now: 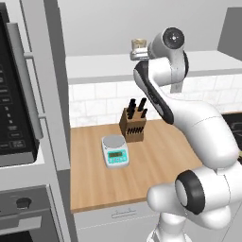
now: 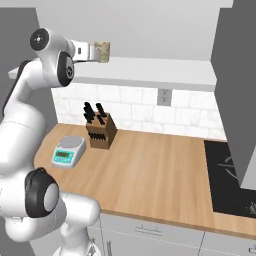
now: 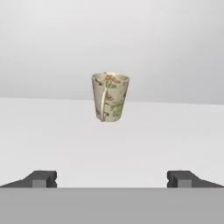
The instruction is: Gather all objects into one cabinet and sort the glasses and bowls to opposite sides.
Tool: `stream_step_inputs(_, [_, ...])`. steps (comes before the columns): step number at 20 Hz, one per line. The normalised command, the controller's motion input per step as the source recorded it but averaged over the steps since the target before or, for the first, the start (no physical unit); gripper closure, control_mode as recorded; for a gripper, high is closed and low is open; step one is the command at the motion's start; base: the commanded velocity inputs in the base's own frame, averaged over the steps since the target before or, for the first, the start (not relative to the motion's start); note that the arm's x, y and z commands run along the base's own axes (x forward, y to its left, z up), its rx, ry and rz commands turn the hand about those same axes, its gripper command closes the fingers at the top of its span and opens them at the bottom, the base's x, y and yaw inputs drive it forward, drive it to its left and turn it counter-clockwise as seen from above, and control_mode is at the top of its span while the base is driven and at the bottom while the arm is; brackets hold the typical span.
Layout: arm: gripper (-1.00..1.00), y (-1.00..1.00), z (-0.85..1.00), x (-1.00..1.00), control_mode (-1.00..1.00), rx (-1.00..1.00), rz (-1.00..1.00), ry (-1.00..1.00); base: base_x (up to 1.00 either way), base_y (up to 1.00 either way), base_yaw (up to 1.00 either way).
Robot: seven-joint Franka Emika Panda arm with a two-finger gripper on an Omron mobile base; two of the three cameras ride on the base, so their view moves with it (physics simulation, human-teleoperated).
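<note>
A cream floral mug stands upright on the cabinet's white floor slab (image 3: 52,131). It is straight ahead of my gripper (image 3: 111,178) and a short way beyond the fingertips. The gripper is open, with its fingers (image 3: 41,178) spread wide and nothing between them. In the right base view the gripper (image 2: 93,51) reaches level onto the slab (image 2: 150,70) from the left, just short of the mug (image 2: 103,51). The left base view shows the mug (image 1: 138,45) on the slab (image 1: 94,64), beside the arm's upper joint. The bowl is out of view.
Below the cabinet, a wooden counter (image 2: 150,170) holds a knife block (image 2: 100,131) and a teal kitchen scale (image 2: 67,150). A black cooktop (image 2: 230,175) lies at its right end. A tall unit with a black oven (image 1: 14,108) stands at the left. A dark grey cabinet side panel (image 2: 232,75) hangs at the right.
</note>
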Motion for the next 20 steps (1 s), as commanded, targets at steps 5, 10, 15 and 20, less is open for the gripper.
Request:
stream_step_inputs(5, [-1.0,0.02,0.0,0.23,-1.0,0.0,-0.05,0.0,0.0,0.0,0.0])
stream_step_inputs(10, [-1.0,0.03,0.05,0.29,-1.0,0.04,-0.03,0.02,0.0,0.0,0.0])
stream_step_inputs(15, [-1.0,0.1,0.0,0.29,-1.0,0.02,-0.01,0.01,0.0,0.0,0.0])
stream_step_inputs(20, [-1.0,0.05,0.0,0.3,-1.0,0.0,-0.02,0.0,0.0,0.0,0.0])
